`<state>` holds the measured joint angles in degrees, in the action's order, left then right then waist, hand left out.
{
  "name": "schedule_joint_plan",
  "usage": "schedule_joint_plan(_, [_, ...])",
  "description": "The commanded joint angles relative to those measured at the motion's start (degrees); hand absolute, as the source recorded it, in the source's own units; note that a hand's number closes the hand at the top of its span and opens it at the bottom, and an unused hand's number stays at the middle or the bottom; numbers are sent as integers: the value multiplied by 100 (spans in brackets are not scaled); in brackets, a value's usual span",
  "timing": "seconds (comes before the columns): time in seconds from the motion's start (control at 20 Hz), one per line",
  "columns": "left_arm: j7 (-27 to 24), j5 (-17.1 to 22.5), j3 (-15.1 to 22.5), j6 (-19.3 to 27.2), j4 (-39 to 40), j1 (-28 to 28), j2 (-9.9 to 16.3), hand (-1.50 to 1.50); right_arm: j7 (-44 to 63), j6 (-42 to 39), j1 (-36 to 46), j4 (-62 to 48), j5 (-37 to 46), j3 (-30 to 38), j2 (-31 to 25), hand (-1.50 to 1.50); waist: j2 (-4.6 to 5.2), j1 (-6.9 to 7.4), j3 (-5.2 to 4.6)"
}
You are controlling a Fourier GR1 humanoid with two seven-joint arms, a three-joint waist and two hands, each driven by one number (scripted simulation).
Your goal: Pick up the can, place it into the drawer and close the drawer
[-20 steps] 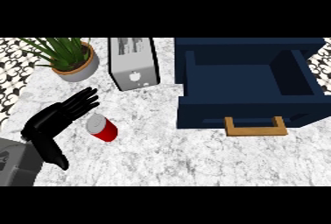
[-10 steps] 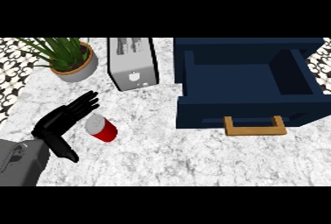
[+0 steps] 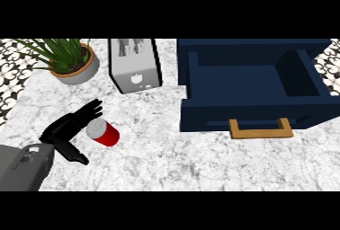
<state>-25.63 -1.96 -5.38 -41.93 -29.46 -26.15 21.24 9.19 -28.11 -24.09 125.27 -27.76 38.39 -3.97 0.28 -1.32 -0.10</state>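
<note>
We see only one of our hands: the left hand [image 3: 64, 130] comes in from the lower left on its grey forearm, which the view's edge cuts off. The plant [image 3: 56, 51] in its pot [image 3: 78, 74] is cropped along the top, and so are the toaster [image 3: 135, 63] and the back of the drawer [image 3: 256, 108]. The toaster's front carries a small pale mark that we cannot make out, and we can read no writing on anything here.

The can [image 3: 103, 133] is red with a silvery top and stands upright on the marble counter [image 3: 199, 166], just to the right of our left hand. The fingers are stretched out straight alongside it, with the thumb spread away below, so the hand is open and has hold of nothing. Whether the fingers touch the can's side, we cannot tell.

The dark blue drawer stands pulled open with a wooden handle [image 3: 261, 129] on its front, well apart from the can to its right.
</note>
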Motion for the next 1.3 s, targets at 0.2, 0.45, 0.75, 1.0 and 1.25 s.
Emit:
schedule_joint_plan(0.2, [-839, -297, 135, -364, 932, -316, -102, -150, 241, -61, -226, 365, -304, 174, 104, -150, 13, -50, -7])
schedule_joint_plan(0.45, [-940, -313, 195, -110, 1003, -281, -495, -150, 238, -75, -8, 66, -354, 313, -69, -150, -1, 6, -1])
schedule_joint_plan(0.75, [-929, -109, 26, -392, 1265, -405, -500, 150, 441, -15, -59, 381, -310, 198, 100, -150, 1, 6, -4])
schedule_joint_plan(1.0, [-261, 55, 6, -1125, 1408, -821, -447, 150, 425, -179, -168, 399, -527, 307, 54, -150, -7, -1, -1])
schedule_joint_plan(1.25, [-309, 182, 88, -1172, 933, -823, -954, 150, 343, -193, -96, 214, -343, 191, 279, -150, -22, 66, 4])
